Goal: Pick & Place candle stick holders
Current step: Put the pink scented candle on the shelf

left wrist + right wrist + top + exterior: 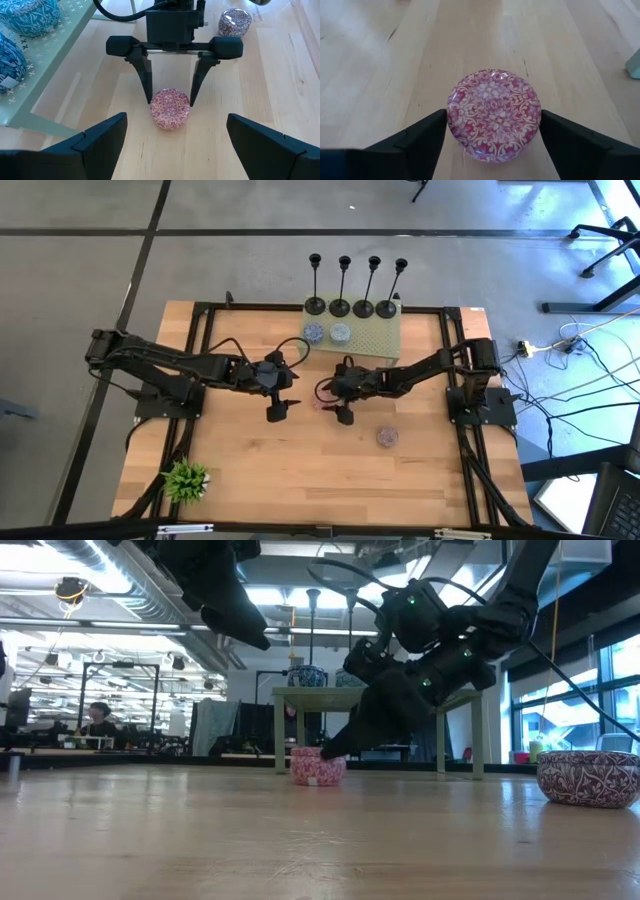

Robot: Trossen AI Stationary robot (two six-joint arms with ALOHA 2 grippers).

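Note:
Four black candle stick holders (350, 307) stand on their round bases along the far edge of a pale green perforated stand (372, 342); no gripper is near them. A pink patterned round piece (493, 114) lies flat on the table (300, 480) near the middle. My right gripper (170, 99) is low over the table, its fingers closed in on the piece's two sides. My left gripper (281, 408) hangs open above the table to the left of the piece, pointing at it, with nothing between its fingers. My right gripper has the pink piece's rounded side wall (451, 117) between its two fingers, one on each opposite side. The fingers slant down from the table's right side. The piece sits flat on the table, top up.
Two blue patterned round pieces (327, 333) lie on the green stand. A dark patterned round piece (387, 437) lies on the table toward the near right. A small green plant (186, 479) stands at the near left corner. Black frame rails run along the table's edges.

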